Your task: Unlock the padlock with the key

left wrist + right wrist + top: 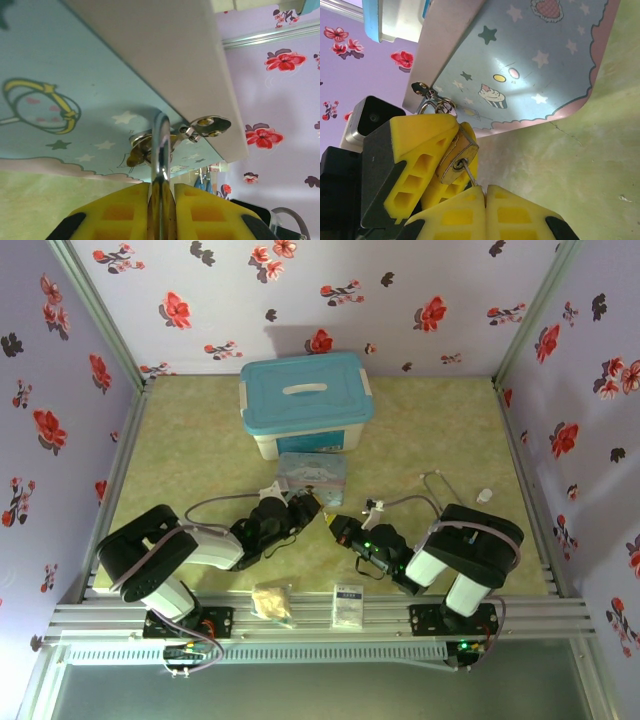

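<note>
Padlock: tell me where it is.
Right wrist view, lower left: the padlock is clamped in the left gripper beside the pastel tin, the key in its keyhole.

Black-and-white arms (pixel 150 560) trail grey cables (pixel 215 502), with pocketed yellow gripper fingers (pixel 455 215).

You've got a white storage box (pixel 305 405) with a blue lid at the back of the green tabletop (pixel 200 445), and a pastel cartoon tin (pixel 312 475) just in front of it. Down by the near rail (pixel 330 625) there's a lumpy beige packet (pixel 271 602), with a white card (pixel 348 606) to its right. Floral purple walls (pixel 400 285) all round.
</note>
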Robot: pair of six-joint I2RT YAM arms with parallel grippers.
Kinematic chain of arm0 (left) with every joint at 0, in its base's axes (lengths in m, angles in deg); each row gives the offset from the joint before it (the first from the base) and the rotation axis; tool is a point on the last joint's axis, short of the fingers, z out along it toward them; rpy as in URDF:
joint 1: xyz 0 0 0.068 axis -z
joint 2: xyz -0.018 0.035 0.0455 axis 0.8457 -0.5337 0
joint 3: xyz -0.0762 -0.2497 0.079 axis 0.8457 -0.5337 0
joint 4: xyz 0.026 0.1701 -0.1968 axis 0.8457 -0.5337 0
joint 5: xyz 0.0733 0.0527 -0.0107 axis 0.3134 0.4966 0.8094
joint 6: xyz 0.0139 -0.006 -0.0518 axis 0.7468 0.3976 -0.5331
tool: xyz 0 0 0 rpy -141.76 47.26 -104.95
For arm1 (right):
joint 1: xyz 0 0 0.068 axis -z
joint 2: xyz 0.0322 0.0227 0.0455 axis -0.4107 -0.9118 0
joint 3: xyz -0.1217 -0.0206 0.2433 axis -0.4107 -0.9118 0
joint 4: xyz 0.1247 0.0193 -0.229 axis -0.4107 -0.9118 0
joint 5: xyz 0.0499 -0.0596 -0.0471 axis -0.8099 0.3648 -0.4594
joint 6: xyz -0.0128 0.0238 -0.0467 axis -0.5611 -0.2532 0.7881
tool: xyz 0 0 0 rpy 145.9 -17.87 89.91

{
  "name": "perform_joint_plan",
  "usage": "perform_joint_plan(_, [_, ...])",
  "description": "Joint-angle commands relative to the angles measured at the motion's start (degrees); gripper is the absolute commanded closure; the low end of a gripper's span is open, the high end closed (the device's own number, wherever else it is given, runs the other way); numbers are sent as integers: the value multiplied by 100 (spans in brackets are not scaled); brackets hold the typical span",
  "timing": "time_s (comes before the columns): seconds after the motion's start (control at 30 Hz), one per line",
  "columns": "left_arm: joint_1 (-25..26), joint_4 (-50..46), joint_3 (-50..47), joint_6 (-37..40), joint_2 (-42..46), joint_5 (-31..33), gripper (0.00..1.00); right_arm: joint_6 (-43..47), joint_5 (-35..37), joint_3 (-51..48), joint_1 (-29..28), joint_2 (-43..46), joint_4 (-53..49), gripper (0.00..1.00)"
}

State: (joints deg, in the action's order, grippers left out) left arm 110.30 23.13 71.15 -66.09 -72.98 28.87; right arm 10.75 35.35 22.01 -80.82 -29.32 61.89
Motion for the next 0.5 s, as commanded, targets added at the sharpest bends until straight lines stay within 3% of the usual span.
perform_joint_plan(0.0, [150,402,180,94,-49,-407,100,-173,-101,69,120,-116,125,100])
perform_joint_plan(0.47, [152,467,191,97,-183,-460,100,-603,-498,121,347,-188,128,100])
